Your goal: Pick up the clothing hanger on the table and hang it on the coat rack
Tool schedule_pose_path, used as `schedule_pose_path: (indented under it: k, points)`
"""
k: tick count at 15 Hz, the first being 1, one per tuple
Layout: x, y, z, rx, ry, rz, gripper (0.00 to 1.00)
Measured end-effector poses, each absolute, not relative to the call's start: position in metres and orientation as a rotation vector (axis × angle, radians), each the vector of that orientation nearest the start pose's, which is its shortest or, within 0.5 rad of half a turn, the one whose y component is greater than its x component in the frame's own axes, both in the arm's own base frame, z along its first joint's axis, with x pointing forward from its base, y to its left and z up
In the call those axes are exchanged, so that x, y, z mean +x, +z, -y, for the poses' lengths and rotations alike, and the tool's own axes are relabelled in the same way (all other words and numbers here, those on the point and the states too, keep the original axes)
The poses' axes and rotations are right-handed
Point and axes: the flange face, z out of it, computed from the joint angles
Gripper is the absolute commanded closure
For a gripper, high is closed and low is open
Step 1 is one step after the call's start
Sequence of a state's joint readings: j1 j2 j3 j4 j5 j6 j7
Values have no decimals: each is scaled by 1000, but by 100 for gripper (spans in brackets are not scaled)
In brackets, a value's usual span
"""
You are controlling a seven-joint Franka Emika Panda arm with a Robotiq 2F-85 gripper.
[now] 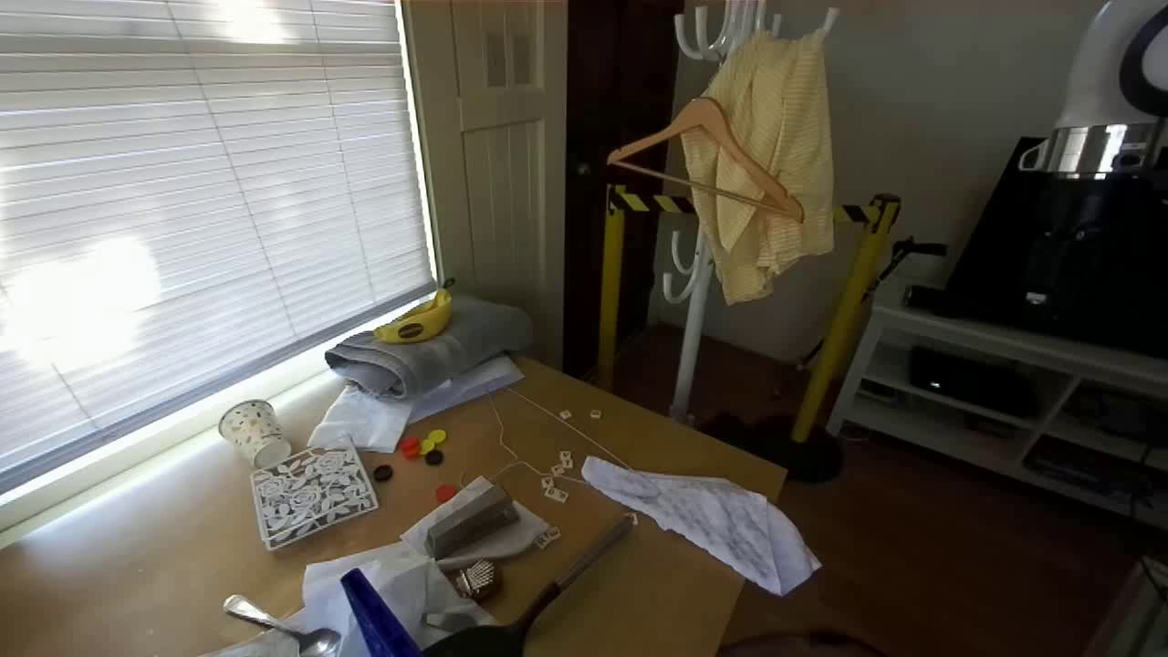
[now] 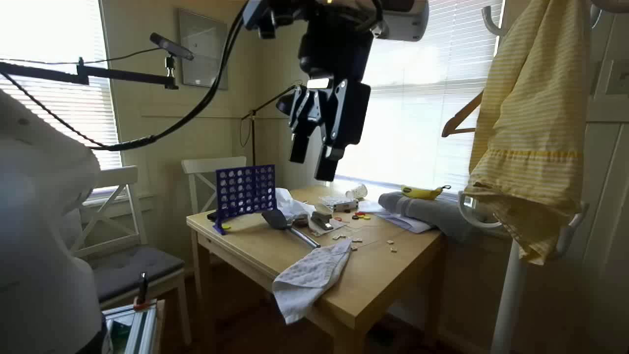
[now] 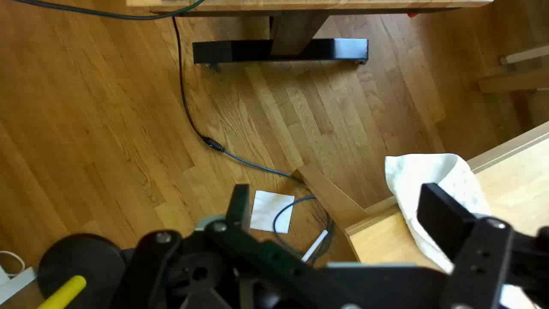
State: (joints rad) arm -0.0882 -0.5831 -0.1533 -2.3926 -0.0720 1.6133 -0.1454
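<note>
The claw [image 2: 312, 157] hangs pointing down, higher than the counter [image 2: 378, 270] and near its corner, jaws spread wide with nothing between them; that height probably serves to keep it off the clutter, and it seems to have nothing to carry. Beneath, the white cloth [image 2: 314, 280] droops over the counter's edge, presumably anchored by the part lying on top. Next comes the spatula [image 2: 294, 231], blade toward the blue grid [image 2: 254, 191], which stands upright, its feet likely giving it balance. Farther along, the rolled grey towel [image 2: 413, 207] bears the banana pouch [image 2: 420, 192], and its soft bulk should keep that from slipping. Well apart from the claw stands the rack [image 1: 693, 338], the yellow cloth [image 1: 789, 119] draped from high on it, and there, not on the counter, is the hanger [image 1: 721, 130]. Its hook can't be made out, but no other support shows, so I judge it hangs on the rack and the task looks done. Outermost, yellow posts [image 1: 844, 319] stretch striped tape [image 1: 671, 203] behind the yellow cloth, perhaps to fence off the corner.
</note>
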Motion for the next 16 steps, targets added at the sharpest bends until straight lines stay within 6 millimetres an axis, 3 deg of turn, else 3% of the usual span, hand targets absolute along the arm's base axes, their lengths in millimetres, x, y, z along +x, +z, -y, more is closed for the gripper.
schedule_pose_path:
  k: [7,10,16]
  points:
    - [349,512,89,-3118,238,-38,0]
    - [371,527,54,-3227,116,133,0]
    - [431,548,-39,-3354,-96,594,0]
